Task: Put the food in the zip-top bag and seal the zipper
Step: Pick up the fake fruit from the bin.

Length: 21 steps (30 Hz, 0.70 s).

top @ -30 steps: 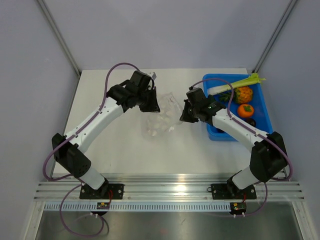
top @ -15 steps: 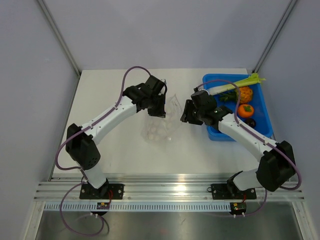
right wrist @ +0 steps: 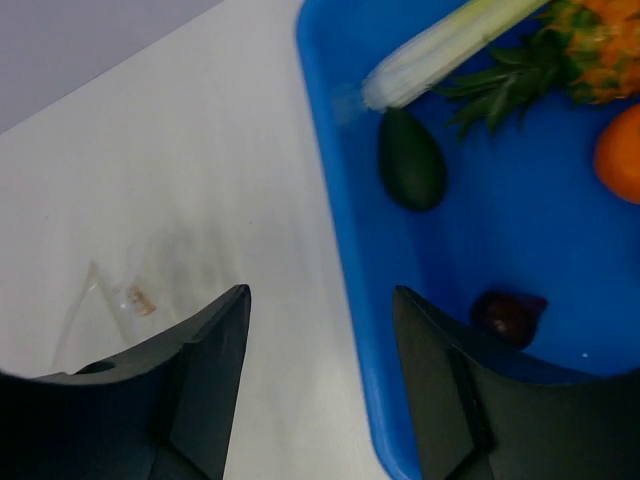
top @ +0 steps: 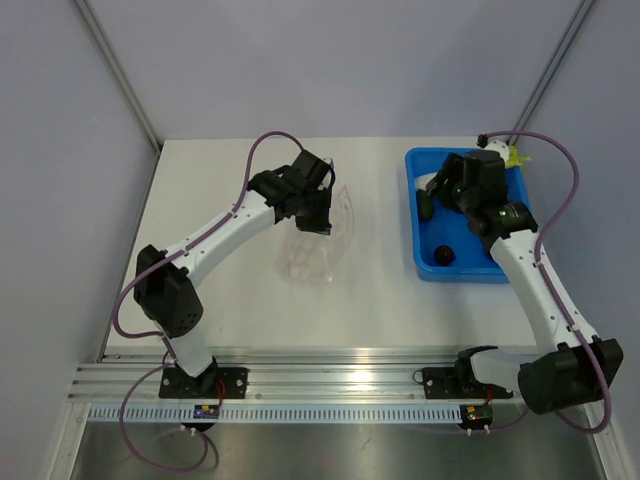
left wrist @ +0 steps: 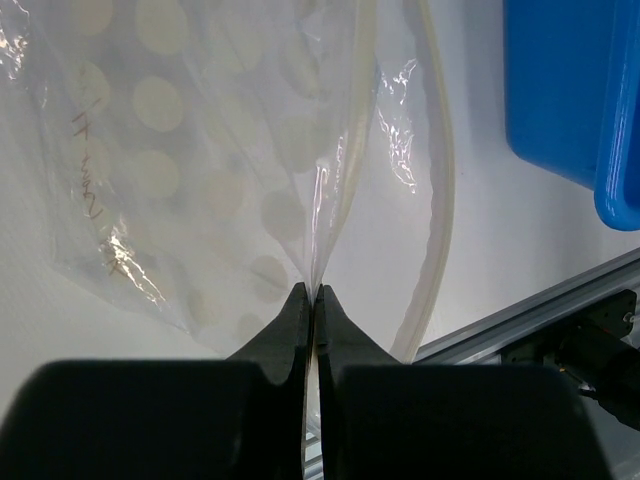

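One white table (top: 380,300) filled the middle of the top view, and two arms rose from its lower edge: the left arm (top: 215,235) bent toward the centre, the right arm (top: 540,280) reached to the upper right. One blue bin (top: 470,262) sat at the right of the table. One zip-top bag (top: 320,240) lay just left of centre, well apart from the bin, clear and crinkled, with no food inside. The food lay in the bin, five pieces counted in the right wrist view: one pale green stalk (right wrist: 450,50) and one pineapple (right wrist: 590,50) at the top, one orange piece (right wrist: 622,150) at the right edge, one dark green oval (right wrist: 412,160) below the stalk, and one dark round piece (right wrist: 508,315) lower down. The left gripper (left wrist: 312,295) was pressed together, pinching the bag's film at its edge, and the zipper (left wrist: 441,200) curved away to the right, its two strips parted. The right gripper (right wrist: 318,300) was spread and held nothing, over the bin's left rim.
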Motion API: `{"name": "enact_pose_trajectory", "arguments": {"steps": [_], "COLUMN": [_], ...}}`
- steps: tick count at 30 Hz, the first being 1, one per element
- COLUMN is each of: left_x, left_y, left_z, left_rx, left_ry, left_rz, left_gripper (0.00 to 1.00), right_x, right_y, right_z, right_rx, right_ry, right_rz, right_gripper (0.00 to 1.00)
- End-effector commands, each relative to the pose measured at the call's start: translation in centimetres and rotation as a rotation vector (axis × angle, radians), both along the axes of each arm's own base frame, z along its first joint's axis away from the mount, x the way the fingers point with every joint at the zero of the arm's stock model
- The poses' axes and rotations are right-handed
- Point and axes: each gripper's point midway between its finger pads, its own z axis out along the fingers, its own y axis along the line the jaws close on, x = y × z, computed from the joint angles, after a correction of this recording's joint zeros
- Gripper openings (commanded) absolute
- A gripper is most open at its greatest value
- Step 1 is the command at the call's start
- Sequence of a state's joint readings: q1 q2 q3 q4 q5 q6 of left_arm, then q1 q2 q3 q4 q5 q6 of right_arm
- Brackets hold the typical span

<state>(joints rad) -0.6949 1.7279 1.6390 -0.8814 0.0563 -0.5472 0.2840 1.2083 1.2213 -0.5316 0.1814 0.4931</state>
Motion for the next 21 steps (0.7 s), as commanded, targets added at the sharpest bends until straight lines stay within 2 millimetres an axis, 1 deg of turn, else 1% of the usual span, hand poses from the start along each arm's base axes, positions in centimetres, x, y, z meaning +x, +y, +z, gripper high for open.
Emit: {"name": "enact_pose_trajectory", "arguments": {"steps": [1, 2, 3, 4, 5, 6, 8, 9, 10, 11, 12, 13, 14, 15, 17, 18, 20, 21], "left_x": [0.8, 0.8, 0.8, 0.9, 0.9, 0.9, 0.9, 0.9, 0.9, 1.0, 1.0, 1.0, 1.0, 1.1, 1.2, 1.3, 1.3, 1.2], "left_y": [-1.2, -1.3, -1.3, -1.4, -1.4, -1.4, -1.4, -1.4, -1.4, -1.5, -1.5, -1.5, -1.6, -1.7, -1.8, -1.8, -1.8, -1.7], "left_z": [1.4, 1.5, 1.3, 1.4, 1.3, 1.3, 1.3, 1.3, 1.3, 1.3, 1.3, 1.3, 1.3, 1.5, 1.5, 1.5, 1.5, 1.5], "left_rx": [-0.036, -0.04, -0.036, -0.037, -0.036, -0.035, -0.034, -0.033, -0.032, -0.032, -0.031, -0.031, -0.033, -0.037, -0.036, -0.036, -0.035, -0.034], "left_ry": [-0.047, -0.045, -0.041, -0.044, -0.041, -0.042, -0.045, -0.042, -0.043, -0.046, -0.044, -0.042, -0.043, -0.045, -0.046, -0.046, -0.046, -0.046], "left_rz": [-0.029, -0.03, -0.033, -0.034, -0.035, -0.036, -0.04, -0.042, -0.045, -0.045, -0.048, -0.048, -0.051, -0.052, -0.054, -0.052, -0.053, -0.052], "left_gripper": [0.0, 0.0, 0.0, 0.0, 0.0, 0.0, 0.0, 0.0, 0.0, 0.0, 0.0, 0.0, 0.0, 0.0, 0.0, 0.0, 0.0, 0.0], "right_x": [2.5, 3.2, 3.9, 4.9, 5.4, 6.4, 7.6, 8.2, 8.7, 9.4, 9.7, 10.3, 10.5, 10.9, 11.6, 12.0, 12.5, 12.9], "right_y": [-3.9, -4.4, -4.4, -5.3, -5.3, -5.4, -5.9, -7.2, -7.3, -7.5, -7.5, -7.6, -7.5, -7.4, -6.9, -7.2, -6.6, -6.6], "right_z": [-1.9, -2.5, -3.1, -4.6, -5.1, -6.5, -7.2, -7.7, -9.4, -9.2, -10.9, -10.7, -11.3, -12.5, -12.8, -13.6, -13.9, -14.7], "right_rx": [0.006, 0.019, 0.039, 0.045, 0.067, 0.074, 0.086, 0.092, 0.087, 0.082, 0.066, 0.06, 0.056, 0.058, 0.079, 0.09, 0.124, 0.135], "right_ry": [0.058, 0.075, 0.089, 0.122, 0.129, 0.151, 0.168, 0.176, 0.214, 0.211, 0.256, 0.253, 0.265, 0.289, 0.292, 0.303, 0.297, 0.305], "right_rz": [-0.052, -0.058, -0.043, -0.065, -0.052, -0.051, -0.051, -0.076, -0.065, -0.061, -0.05, -0.044, -0.035, -0.02, 0.009, 0.009, 0.041, 0.051], "right_gripper": [0.67, 0.7, 0.73, 0.75, 0.76, 0.8, 0.82, 0.83, 0.83, 0.83, 0.84, 0.84, 0.85, 0.85, 0.85, 0.85, 0.85, 0.86]}}
